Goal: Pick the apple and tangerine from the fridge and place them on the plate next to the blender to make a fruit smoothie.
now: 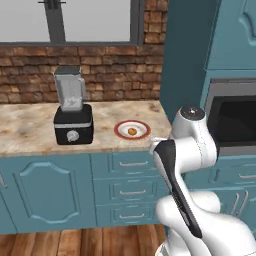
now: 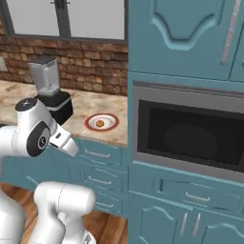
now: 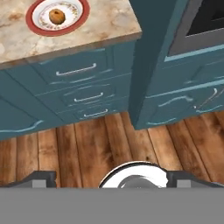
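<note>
Tangerine (image 3: pixel 57 16) on plate (image 3: pixel 33 22) beside blender (image 1: pixel 73 115), end effector (image 3: pixel 111 178) spread, empty over wooden floor (image 3: pixel 87 144) in hand view

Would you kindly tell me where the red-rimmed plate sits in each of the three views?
Left base view: plate at centre, right of the blender.
Right base view: plate left of centre, right of the blender.
Hand view: plate at top left.
Shared landmark: the orange fruit on it.

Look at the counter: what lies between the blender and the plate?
Nothing: in the left base view, bare marbled counter separates the blender from the plate, which holds one orange fruit.
</note>
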You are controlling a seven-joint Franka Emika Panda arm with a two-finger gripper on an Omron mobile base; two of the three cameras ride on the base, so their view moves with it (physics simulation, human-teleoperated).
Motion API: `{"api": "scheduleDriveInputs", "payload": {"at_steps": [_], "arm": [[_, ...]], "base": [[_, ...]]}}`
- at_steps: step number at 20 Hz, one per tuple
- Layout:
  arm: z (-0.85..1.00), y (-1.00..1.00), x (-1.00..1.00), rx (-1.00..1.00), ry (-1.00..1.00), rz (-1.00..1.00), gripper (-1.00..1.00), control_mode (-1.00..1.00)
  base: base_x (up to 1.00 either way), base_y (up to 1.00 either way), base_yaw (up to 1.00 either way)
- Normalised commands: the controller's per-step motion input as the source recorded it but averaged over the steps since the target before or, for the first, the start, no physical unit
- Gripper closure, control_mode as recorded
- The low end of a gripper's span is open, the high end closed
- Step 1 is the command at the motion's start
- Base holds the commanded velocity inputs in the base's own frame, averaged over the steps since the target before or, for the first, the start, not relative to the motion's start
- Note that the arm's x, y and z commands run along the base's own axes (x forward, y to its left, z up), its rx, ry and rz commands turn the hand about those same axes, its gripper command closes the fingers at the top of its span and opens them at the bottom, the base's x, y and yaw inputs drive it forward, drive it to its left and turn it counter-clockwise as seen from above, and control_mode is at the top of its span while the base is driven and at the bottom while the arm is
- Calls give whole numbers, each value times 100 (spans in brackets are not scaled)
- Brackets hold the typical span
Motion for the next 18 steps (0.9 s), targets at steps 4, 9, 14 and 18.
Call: {"api": "scheduleDriveInputs", "payload": {"at_steps": [4,9,14,18], "arm": [[0,0,0,0,0,0,-100,100],[0,0,0,0,0,0,-100,100],[0,0,0,0,0,0,-100,100],[0,0,0,0,0,0,-100,100]], "base": [[-78,-60,-56],[-26,-94,-53],[12,-100,-39],[64,-100,-18]]}}
